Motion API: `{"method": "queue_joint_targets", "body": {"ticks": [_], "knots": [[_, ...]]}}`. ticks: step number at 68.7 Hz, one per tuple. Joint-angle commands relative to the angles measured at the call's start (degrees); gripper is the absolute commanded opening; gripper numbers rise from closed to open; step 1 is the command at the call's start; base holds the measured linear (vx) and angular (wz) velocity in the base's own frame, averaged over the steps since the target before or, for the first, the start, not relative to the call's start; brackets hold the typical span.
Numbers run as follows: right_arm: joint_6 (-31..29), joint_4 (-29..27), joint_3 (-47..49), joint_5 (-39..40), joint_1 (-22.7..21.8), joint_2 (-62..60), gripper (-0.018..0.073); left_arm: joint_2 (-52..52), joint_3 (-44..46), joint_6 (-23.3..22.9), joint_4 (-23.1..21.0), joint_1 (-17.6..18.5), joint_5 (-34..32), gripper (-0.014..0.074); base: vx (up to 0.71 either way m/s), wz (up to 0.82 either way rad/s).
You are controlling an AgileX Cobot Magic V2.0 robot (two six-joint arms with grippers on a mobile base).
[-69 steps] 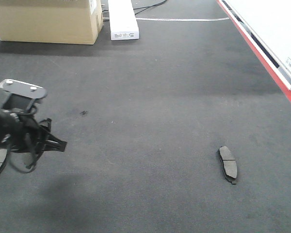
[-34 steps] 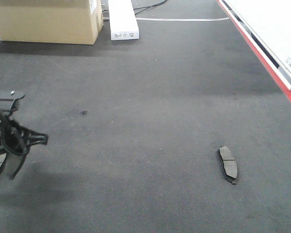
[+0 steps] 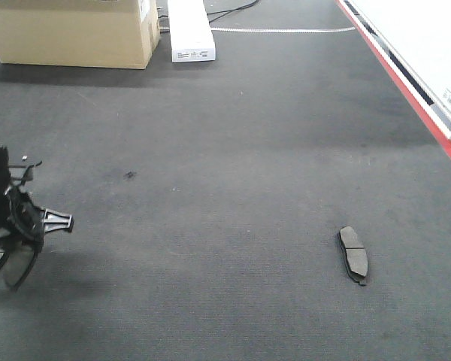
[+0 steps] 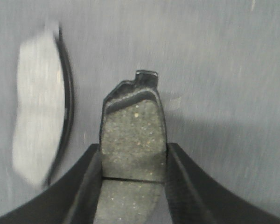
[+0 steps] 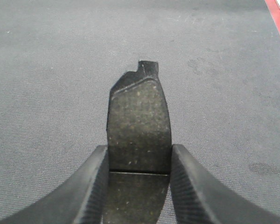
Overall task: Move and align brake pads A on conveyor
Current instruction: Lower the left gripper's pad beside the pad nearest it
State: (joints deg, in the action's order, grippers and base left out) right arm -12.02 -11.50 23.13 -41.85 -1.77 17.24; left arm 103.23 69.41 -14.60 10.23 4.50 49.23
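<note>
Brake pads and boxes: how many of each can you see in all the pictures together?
Brake pads: 4 (one alone on the belt, one in the left end effector, one lying beside it, one in the right end effector)
Boxes: 2 (cardboard box, white box)
Total: 6

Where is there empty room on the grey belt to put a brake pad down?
The middle of the conveyor is bare, between the left gripper and the lone brake pad, and back up to the cardboard box and white box. It is crowded near the left gripper, where another pad lies.
</note>
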Motion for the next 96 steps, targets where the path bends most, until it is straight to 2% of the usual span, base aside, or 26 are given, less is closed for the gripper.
{"method": "queue_joint_targets", "body": {"ticks": [1,12,28,56,67,87,96], "knots": [[-0.37,-0.64,1.84,4.81,-0.43,0.54,-0.0011,-1.06,4.11,0.72,0.18,-0.06,1.43,-0.0006,0.0,0.0],[-0.37,-0.64,1.84,4.81,-0.43,0.54,-0.0011,1.48,6.81,0.72,-0.09,-0.06,3.61,-0.0006,0.0,0.0],[-0.37,-0.64,1.84,4.81,-0.43,0.54,-0.0011,3.74,8.0,1.03,-3.51,-0.06,4.56,-0.0006,0.0,0.0],[-0.37,-0.64,1.84,4.81,-0.43,0.54,-0.0011,5.26,8.0,2.15,-3.56,-0.06,4.88,0.0029,0.0,0.0],[-0.37,-0.64,1.84,4.81,-0.43,0.54,-0.0011,5.26,8.0,2.27,-3.5,-0.06,4.94,0.0144,0.0,0.0],[-0.37,-0.64,1.84,4.81,-0.43,0.54,-0.0011,2.94,8.05,6.41,-3.38,-0.06,3.7,0.0498,0.0,0.0],[-0.37,-0.64,1.84,4.81,-0.43,0.54,-0.0011,0.4,8.12,6.91,-2.77,-0.06,1.34,0.0553,0.0,0.0]]}}
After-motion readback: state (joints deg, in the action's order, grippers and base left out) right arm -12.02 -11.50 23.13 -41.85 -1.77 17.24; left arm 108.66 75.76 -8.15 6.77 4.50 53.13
